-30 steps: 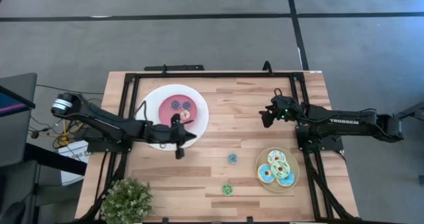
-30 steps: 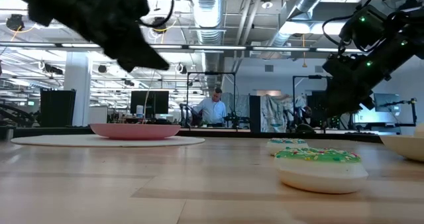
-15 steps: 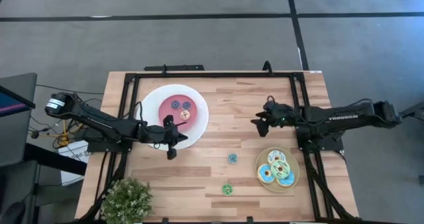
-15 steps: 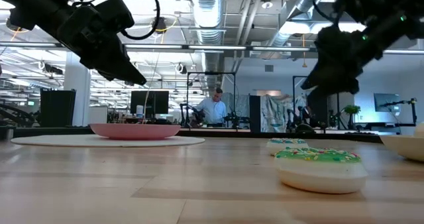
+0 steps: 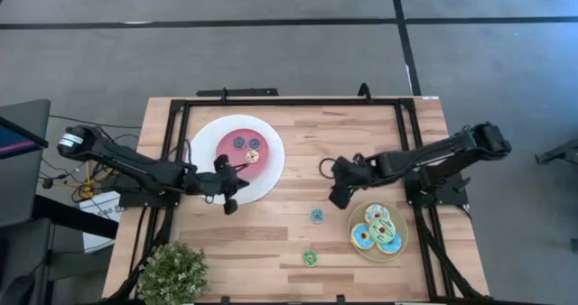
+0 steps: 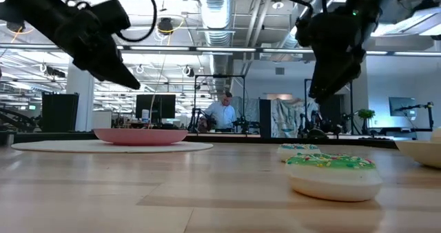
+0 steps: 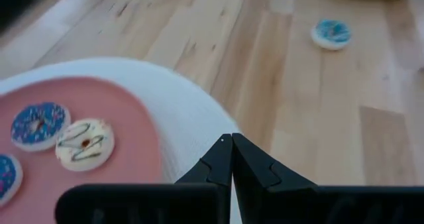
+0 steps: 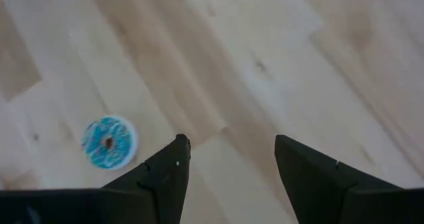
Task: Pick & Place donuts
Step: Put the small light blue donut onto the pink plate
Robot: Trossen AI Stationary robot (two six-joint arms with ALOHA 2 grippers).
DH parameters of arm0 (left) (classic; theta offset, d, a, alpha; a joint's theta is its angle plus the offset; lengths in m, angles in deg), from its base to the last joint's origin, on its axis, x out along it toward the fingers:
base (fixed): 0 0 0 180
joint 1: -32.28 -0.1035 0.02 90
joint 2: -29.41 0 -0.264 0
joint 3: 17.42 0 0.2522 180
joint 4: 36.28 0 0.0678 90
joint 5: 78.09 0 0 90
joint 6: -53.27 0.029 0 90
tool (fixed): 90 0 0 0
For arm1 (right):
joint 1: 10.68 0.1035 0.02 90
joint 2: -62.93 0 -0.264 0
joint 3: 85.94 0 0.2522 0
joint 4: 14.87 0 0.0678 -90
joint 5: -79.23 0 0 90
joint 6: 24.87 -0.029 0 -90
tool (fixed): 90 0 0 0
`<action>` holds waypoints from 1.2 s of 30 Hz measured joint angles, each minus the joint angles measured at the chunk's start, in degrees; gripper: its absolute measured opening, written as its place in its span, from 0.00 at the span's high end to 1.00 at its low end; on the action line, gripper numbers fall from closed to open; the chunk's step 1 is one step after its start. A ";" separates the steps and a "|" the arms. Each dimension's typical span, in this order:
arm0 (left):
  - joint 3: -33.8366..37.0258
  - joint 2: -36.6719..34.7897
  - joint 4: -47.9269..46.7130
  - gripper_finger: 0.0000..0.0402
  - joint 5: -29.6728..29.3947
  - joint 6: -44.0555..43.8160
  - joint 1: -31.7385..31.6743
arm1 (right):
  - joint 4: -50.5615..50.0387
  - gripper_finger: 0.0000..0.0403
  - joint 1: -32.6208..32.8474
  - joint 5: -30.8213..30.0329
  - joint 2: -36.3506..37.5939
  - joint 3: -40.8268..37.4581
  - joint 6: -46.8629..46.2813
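Three small donuts lie on the pink centre of the white plate (image 5: pixel 209 143): purple (image 7: pixel 41 123), white with squiggles (image 7: pixel 84 143) and a third (image 5: pixel 239 143). A small teal donut (image 5: pixel 317 216) (image 8: pixel 108 142) and a small green one (image 5: pixel 310 258) (image 6: pixel 333 174) lie flat on the table. Several larger iced donuts (image 5: pixel 377 228) sit on the tan plate (image 5: pixel 353 222). My left gripper (image 5: pixel 230 203) (image 7: pixel 232 143) is shut and hovers over the white plate's near right rim. My right gripper (image 5: pixel 339 197) (image 8: pixel 228 143) is open, above bare table just right of the teal donut.
A potted plant (image 5: pixel 172 271) stands at the table's near left corner. A black frame (image 5: pixel 289 101) runs around the table. Bare wood lies between the two plates. A person shows far off in the room (image 6: pixel 222 114).
My right gripper has swung from the table's right side toward the left and the near edge, rising a little and nearing the teal donut. My left gripper has drawn back a little toward the table's left, staying by the white plate's rim. No donut has moved.
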 joint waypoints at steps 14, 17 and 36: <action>-0.02 -9.48 -7.86 1.00 -3.26 1.90 5.43 | 2.82 0.40 9.41 1.18 -12.50 5.51 9.48; -0.02 -10.44 -8.14 1.00 -3.69 1.93 6.14 | 3.29 0.37 11.14 1.15 -15.45 5.46 9.67; -0.02 -10.67 -6.85 1.00 -5.40 -0.04 6.33 | 17.87 0.20 11.76 1.42 -25.32 5.42 12.69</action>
